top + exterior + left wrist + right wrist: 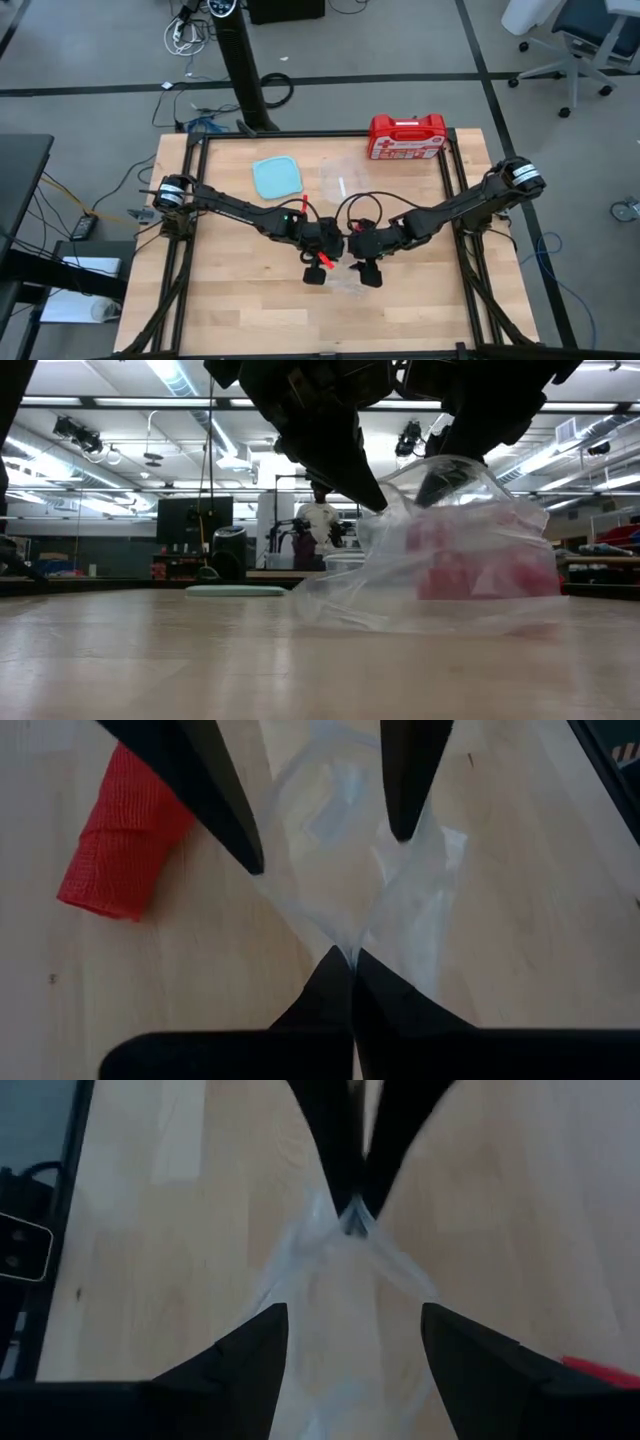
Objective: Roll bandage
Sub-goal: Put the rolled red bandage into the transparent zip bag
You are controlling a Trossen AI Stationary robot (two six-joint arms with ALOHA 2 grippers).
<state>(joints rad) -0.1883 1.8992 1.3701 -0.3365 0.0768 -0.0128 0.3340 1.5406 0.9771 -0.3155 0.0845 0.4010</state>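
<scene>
- Clear plastic bag (440,575) is lying nearest the low camera, crumpled on the wooden table (230,300), with blurred red showing through its film; what that red belongs to cannot be told.
- Left gripper (352,960) is pinching an edge of the bag, its fingers pressed fully together on the film.
- Right gripper (352,1330) is moving with its fingers part open on either side of the bag, just opposite the left gripper, gripping nothing.
- Bandage (125,835) is lying rolled on the bare wood just beside the left gripper, outside the bag.
- Both grippers are working near the table's middle; bare wood is lying open toward the near edge and on both sides.
- Pale blue flat lid is lying well apart toward the far side.
- Red first-aid case (407,137) is standing shut at the far edge, right of centre.
</scene>
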